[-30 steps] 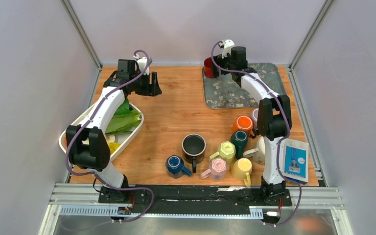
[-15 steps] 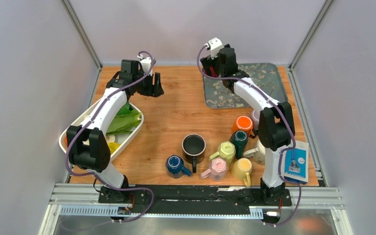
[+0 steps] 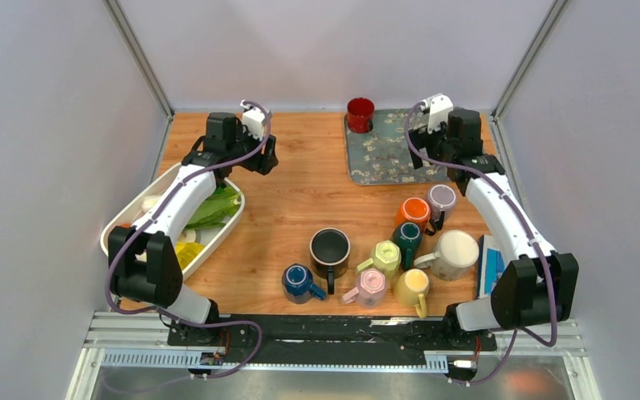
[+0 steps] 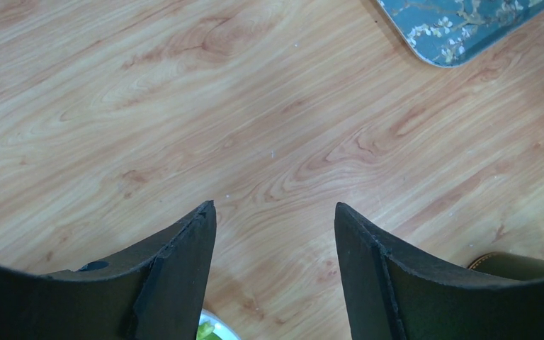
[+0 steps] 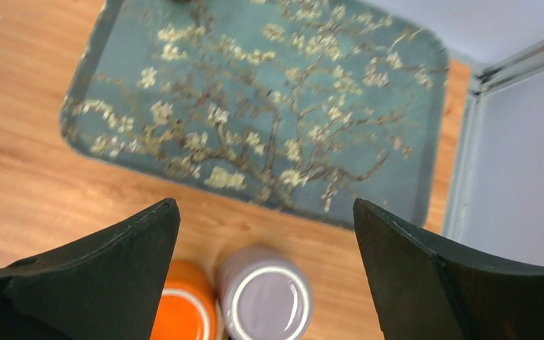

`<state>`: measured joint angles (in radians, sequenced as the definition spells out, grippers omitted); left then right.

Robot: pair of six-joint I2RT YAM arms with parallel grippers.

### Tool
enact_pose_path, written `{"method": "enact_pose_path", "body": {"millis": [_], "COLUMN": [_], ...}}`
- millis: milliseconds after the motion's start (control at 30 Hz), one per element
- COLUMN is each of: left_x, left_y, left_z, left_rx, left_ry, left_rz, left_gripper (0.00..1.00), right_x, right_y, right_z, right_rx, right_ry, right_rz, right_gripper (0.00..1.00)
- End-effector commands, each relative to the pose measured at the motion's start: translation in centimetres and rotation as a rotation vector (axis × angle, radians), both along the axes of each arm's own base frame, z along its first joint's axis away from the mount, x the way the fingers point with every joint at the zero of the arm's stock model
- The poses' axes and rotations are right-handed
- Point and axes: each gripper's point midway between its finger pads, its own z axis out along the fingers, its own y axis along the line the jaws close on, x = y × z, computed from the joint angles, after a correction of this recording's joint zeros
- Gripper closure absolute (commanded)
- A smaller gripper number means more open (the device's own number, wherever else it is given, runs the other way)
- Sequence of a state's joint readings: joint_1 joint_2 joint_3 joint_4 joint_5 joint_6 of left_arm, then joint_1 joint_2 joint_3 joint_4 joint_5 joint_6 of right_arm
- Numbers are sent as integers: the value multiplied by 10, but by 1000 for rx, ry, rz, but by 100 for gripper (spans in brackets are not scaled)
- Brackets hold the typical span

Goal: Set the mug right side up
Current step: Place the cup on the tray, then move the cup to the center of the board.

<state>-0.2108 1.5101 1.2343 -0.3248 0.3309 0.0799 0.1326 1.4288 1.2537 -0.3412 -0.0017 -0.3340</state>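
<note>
The red ceramic mug (image 3: 360,114) stands on the far left corner of the teal rectangular tray with a white blossom pattern (image 3: 392,158). Its mouth faces upward, and the top external view shows its dark interior. The tray lies at the far right of the wooden surface (image 3: 300,192). The right tool (image 3: 423,151) hovers over the right half of the tray, well apart from the red ceramic mug. In the right wrist view its 2 black fingers (image 5: 113,262) are spread wide with the tray, the surface and the orange and lilac mugs visible between them, so the right tool is released. The same view shows an orange mug (image 5: 188,312) and a lilac mug (image 5: 265,304) just beside each other on the surface, near the tray's near edge. The left tool (image 3: 263,155) hovers over bare wood at the far left of the surface, well apart from the tray. In the left wrist view its 2 fingers (image 4: 177,262) are parted with wood grain between them, so the left tool is also released. A white oval dish holding green leaves (image 3: 240,202) sits at the left edge of the surface, under the left arm. A black mug (image 3: 330,248) and a blue mug (image 3: 300,281) stand near the middle of the near side, with further mugs grouped to their right. A blue booklet (image 3: 493,267) lies at the near right edge, partly behind the right arm.
</note>
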Motion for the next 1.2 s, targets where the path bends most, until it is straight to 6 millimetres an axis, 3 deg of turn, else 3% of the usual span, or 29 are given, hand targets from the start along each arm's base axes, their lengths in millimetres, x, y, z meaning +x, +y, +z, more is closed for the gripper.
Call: {"method": "enact_pose_path", "body": {"millis": [0, 300, 700, 833, 933, 1167], "left_x": [1, -3, -1, -3, -1, 3], "left_y": [-11, -25, -18, -16, -15, -12], "left_z": [19, 6, 0, -3, -4, -5], "left_rx": [5, -75, -35, -30, -21, -4], "left_ry": [-101, 12, 45, 64, 72, 60], "left_rz": [-79, -52, -30, -15, -11, 6], "left_gripper": [31, 33, 34, 34, 35, 34], "right_x": [-34, -50, -76, -81, -82, -79], "right_y": [-2, -61, -89, -85, -79, -68], "right_z": [-32, -63, -106, -123, -129, -141], "right_rx": [84, 154, 211, 241, 268, 318], "right_ry": [145, 255, 400, 440, 441, 469], "right_rz": [-30, -196, -288, -274, -245, -206], "right_gripper": [0, 5, 3, 11, 23, 38]}}
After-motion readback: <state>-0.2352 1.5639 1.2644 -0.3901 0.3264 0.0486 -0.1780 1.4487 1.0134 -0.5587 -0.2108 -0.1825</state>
